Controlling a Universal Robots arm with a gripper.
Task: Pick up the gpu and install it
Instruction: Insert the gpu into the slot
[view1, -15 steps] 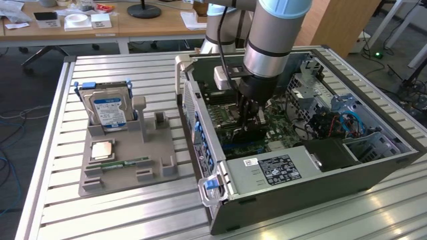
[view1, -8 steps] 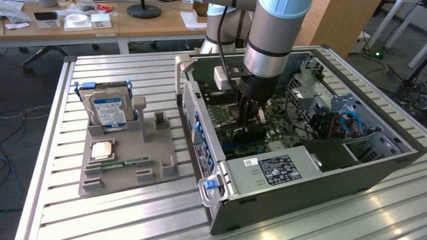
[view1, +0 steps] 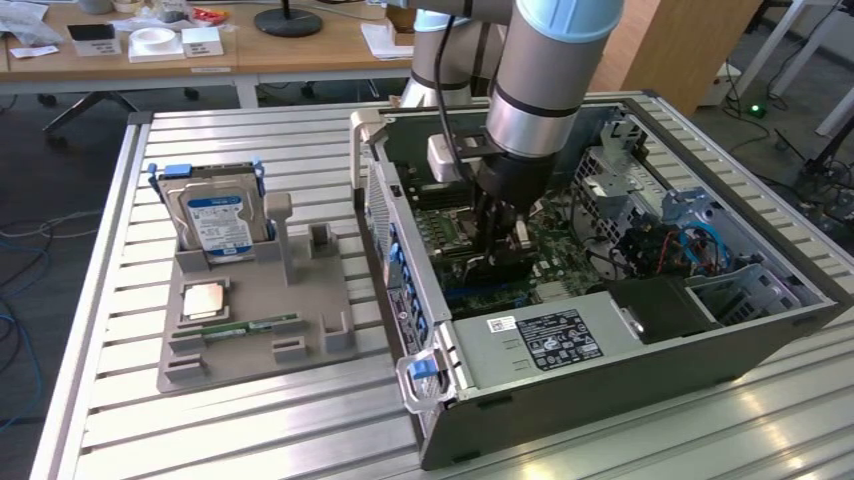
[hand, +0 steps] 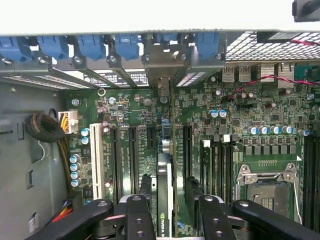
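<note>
Fingers (hand: 136, 215) of my gripper (hand: 174, 202) spread apart, gripping nothing. gpu (hand: 164, 220) upright between them, looks seated in board (hand: 200, 115). Install step near done, imo. Backing off needs straight pull, no bumping gpu.

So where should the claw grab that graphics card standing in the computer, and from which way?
Probably its upper long edge, near the middle, coming straight down through the open side of the case. The gpu stands on edge in a motherboard slot, so its thin flat faces point sideways, one toward each finger of the open claw.
</note>
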